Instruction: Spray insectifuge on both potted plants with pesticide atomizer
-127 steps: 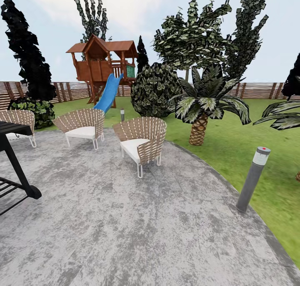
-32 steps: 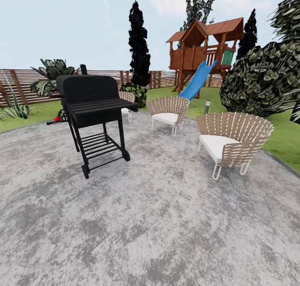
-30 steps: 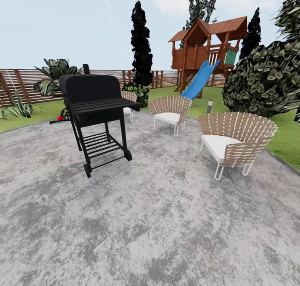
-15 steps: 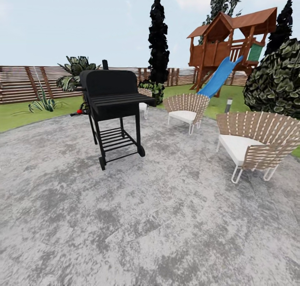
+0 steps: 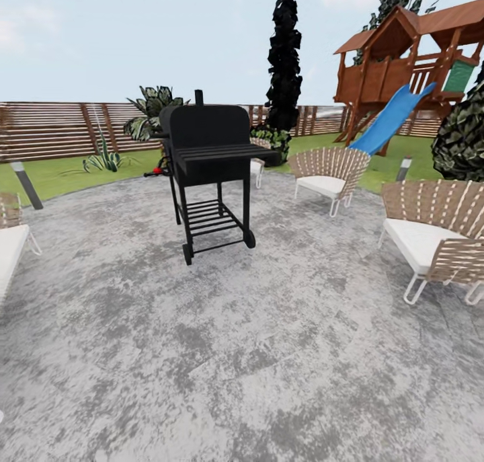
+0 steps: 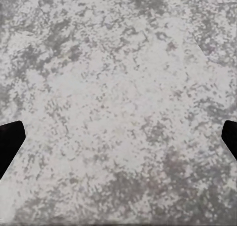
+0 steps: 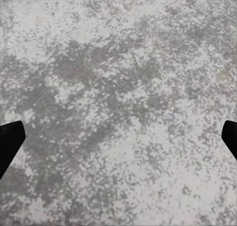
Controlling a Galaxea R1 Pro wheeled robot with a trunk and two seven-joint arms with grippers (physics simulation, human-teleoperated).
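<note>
On the grey patio [image 5: 269,354], facing the black grill [image 5: 210,169].
My left hand [image 6: 118,142] and right hand [image 7: 118,142] hang spread wide and empty over the paving. One spiky potted plant [image 5: 102,158] sits on the lawn [image 5: 60,174] by the fence [image 5: 54,129], left of the grill.

Grill [image 5: 212,173] mid-patio [image 5: 242,354]; chairs [image 5: 433,237] to its right (playhouse [image 5: 410,65] behind them), fence [image 5: 60,129] and lawn [image 5: 60,173] behind.

view panned left | grill [image 5: 214,159] now mid-frame | lamp post [image 5: 27,185], spiky plant [image 5: 102,158] entered left
</note>
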